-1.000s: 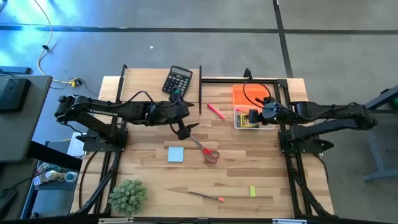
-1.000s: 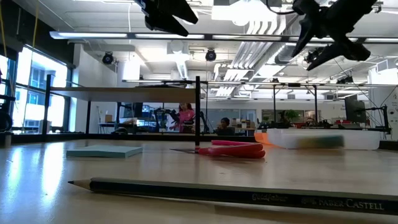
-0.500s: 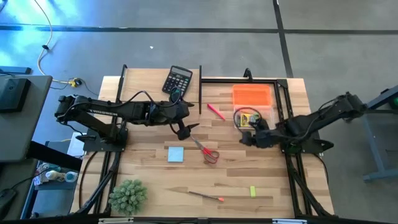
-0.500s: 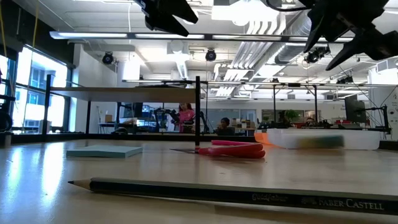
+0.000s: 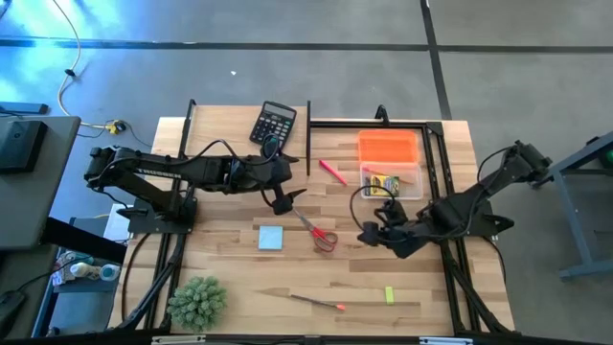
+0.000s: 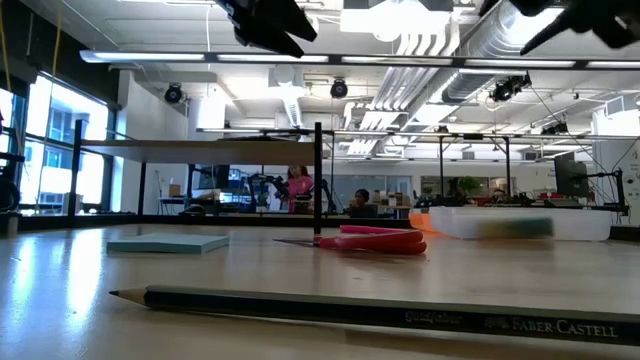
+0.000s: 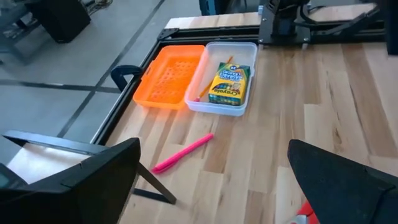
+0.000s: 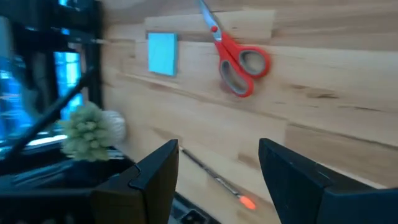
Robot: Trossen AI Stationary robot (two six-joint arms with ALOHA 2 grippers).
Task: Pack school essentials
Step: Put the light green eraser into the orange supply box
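We bring our right claw (image 5: 369, 236), fingers spread and empty, just beside the red-handled steel scissors (image 5: 319, 231); we should descend squarely over the handles before closing.

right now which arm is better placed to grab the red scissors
Right, narrowly. The open left gripper hangs just beside the blades of the red-handled scissors; the open right gripper sits lower, beyond the handles.

high cam straight down; low cam table-level; wrist cams fwd; high/right wrist share scissors (image 5: 323, 233).
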